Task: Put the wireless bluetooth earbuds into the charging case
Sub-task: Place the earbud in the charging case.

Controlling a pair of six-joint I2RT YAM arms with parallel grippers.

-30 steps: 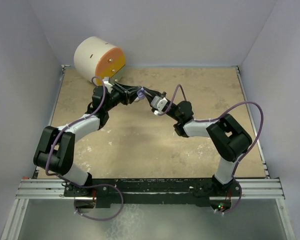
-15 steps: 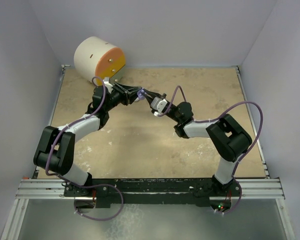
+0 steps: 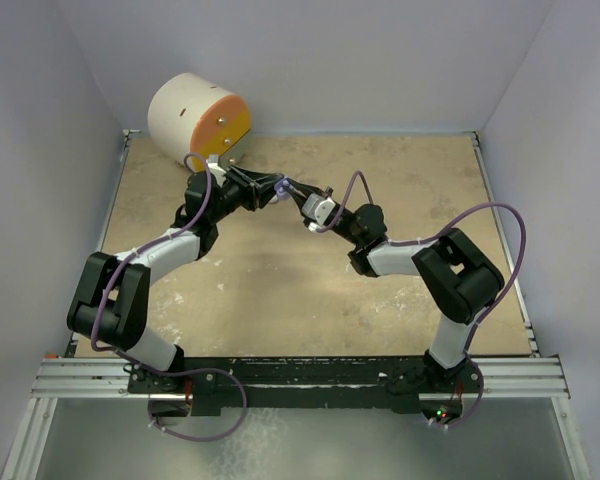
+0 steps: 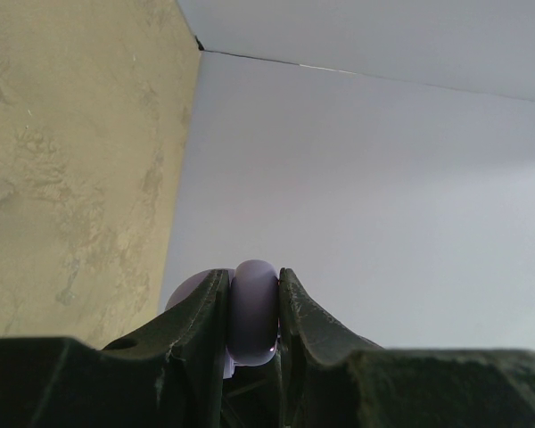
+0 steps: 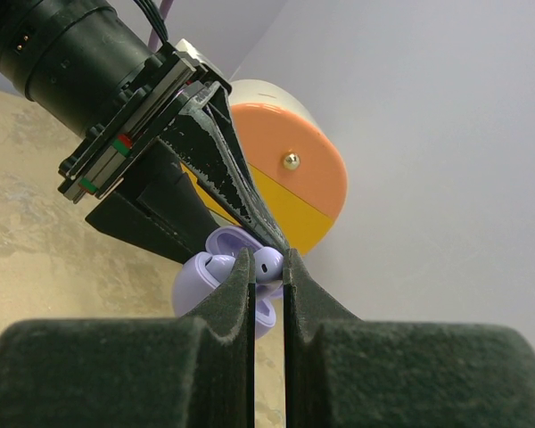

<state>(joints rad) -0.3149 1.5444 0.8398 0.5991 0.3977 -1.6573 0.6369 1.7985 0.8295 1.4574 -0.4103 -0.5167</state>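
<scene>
Earbud (image 5: pixel 269 260) pinched in right claw (image 5: pixel 267 266) — case (image 5: pixel 201 278) in left claw (image 4: pixel 252 287).

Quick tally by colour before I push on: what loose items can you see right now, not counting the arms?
Lilac: 2, the charging case held in the left gripper and the earbud at the tips of the right gripper.
White with an orange-and-yellow face: 1, the drum in the far left corner.
Total: 3
</scene>
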